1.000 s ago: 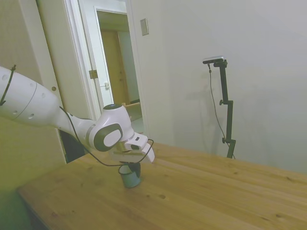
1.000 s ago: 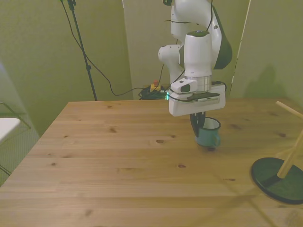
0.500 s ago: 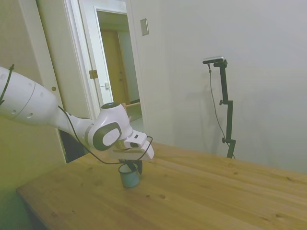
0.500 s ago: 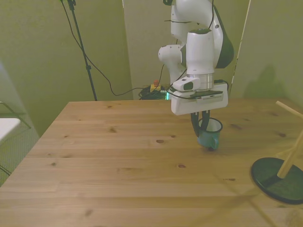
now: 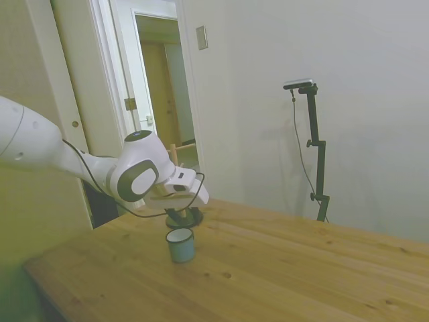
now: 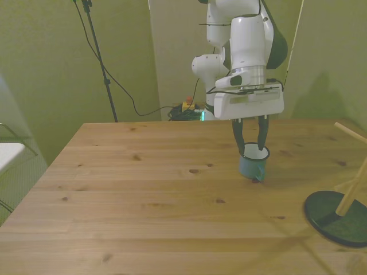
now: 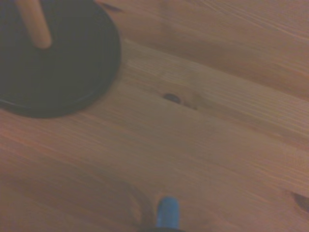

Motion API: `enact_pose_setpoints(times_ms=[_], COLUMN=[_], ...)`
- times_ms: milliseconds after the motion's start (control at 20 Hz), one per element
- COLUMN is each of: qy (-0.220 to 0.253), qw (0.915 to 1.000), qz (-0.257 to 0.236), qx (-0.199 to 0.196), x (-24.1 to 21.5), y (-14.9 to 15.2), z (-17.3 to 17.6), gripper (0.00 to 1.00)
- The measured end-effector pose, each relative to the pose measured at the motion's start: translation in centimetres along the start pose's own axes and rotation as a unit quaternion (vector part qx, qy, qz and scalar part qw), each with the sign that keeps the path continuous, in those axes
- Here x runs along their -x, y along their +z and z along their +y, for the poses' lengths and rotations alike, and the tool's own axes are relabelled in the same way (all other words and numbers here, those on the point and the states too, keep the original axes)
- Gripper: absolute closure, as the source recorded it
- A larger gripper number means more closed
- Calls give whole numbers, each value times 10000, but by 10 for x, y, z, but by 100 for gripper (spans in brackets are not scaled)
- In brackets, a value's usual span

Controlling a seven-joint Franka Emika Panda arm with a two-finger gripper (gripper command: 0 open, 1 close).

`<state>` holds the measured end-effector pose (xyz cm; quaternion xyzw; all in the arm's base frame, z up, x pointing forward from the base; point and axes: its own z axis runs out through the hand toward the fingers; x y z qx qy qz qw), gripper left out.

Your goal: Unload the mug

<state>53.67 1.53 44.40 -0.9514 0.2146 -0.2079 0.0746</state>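
Wooden tabletop [image 6: 143, 195] carries, toward its far edge in the front view, the upright mug [image 6: 253, 162], our hand [image 6: 250, 139] just above it with fingers apart, gripping nothing; we judge it light, rigid, slippery, best pinched at the rim.

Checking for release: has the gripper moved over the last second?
Yes. The gripper has risen, open, above the mug, which stands on the table.
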Motion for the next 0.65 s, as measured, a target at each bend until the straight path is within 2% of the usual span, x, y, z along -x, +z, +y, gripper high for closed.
enact_pose_setpoints(times_ms=[350, 650], qy=[-232, -141], qw=[9991, 9995], qz=[-174, -180], qx=[-308, -237], x=[26, 50], y=[-59, -79], z=[-33, -25], gripper=[0, 0])
